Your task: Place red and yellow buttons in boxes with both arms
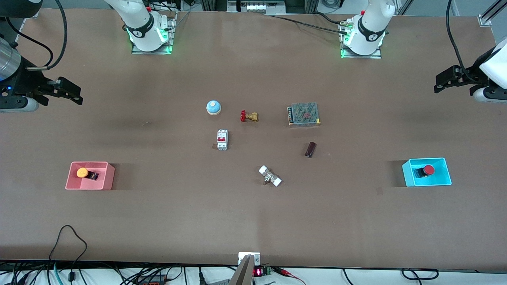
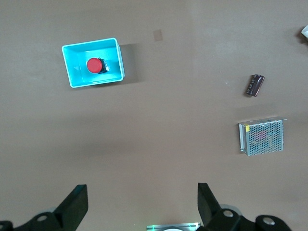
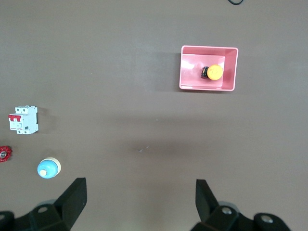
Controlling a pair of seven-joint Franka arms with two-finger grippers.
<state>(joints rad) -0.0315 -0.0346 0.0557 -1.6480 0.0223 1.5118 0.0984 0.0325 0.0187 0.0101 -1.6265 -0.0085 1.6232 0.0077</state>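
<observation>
The orange-yellow button (image 1: pixel 82 172) lies in the pink-red box (image 1: pixel 90 176) at the right arm's end of the table; both show in the right wrist view, the button (image 3: pixel 214 72) in the box (image 3: pixel 209 68). The red button (image 1: pixel 428 170) lies in the cyan box (image 1: pixel 427 172) at the left arm's end, also in the left wrist view as button (image 2: pixel 94 65) in box (image 2: pixel 92 69). My right gripper (image 1: pixel 75 95) is open and empty, raised at the table's edge. My left gripper (image 1: pixel 440 84) is open and empty, raised at the other edge. Its own view shows the left gripper (image 2: pixel 143 199); the right gripper (image 3: pixel 140 195) shows likewise.
In the table's middle lie a blue-and-white dome bell (image 1: pixel 213 107), a brass valve with a red handle (image 1: pixel 248 116), a white circuit breaker (image 1: pixel 222 139), a metal mesh power supply (image 1: pixel 304 114), a dark cylinder (image 1: pixel 310 149) and a white-ended fitting (image 1: pixel 270 176).
</observation>
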